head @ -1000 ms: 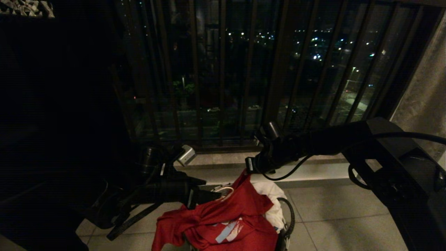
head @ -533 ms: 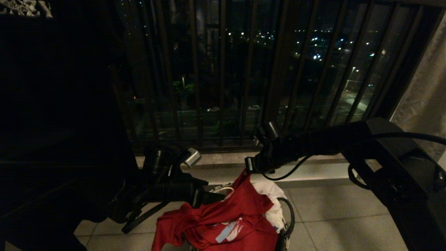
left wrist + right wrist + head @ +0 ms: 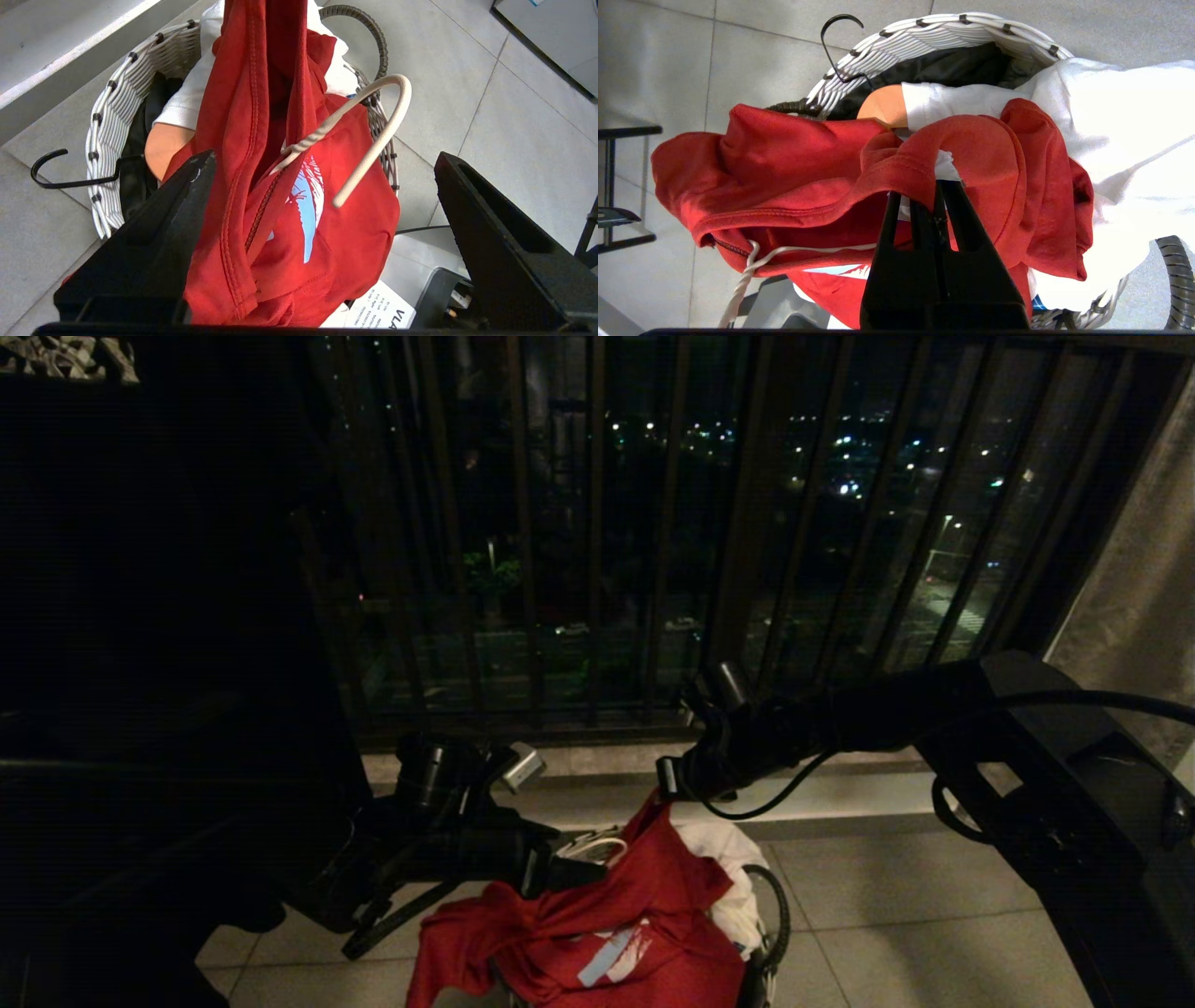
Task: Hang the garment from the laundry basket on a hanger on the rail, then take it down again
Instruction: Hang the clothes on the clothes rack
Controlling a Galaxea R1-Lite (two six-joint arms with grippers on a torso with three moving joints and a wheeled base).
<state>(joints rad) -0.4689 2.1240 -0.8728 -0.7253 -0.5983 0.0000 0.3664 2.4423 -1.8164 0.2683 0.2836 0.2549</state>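
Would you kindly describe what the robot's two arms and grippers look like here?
Both arms are black. The right arm carries a looping black cable; the left arm bears a small silver block. The left gripper has broad, wedge-shaped black fingers; the right gripper has slim, tapering ones.

Dark vertical balcony railing bars (image 3: 597,532) front a night city view; pale grey floor tiles (image 3: 896,896) below.

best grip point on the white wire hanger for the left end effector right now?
Probably the twisted neck of the white wire hanger, just below its hook. It is the only bare part; the arms are inside the red T-shirt. The left end effector is open with the neck between its fingers, so come straight in along its present line. The right end effector pinches the shirt's fabric.
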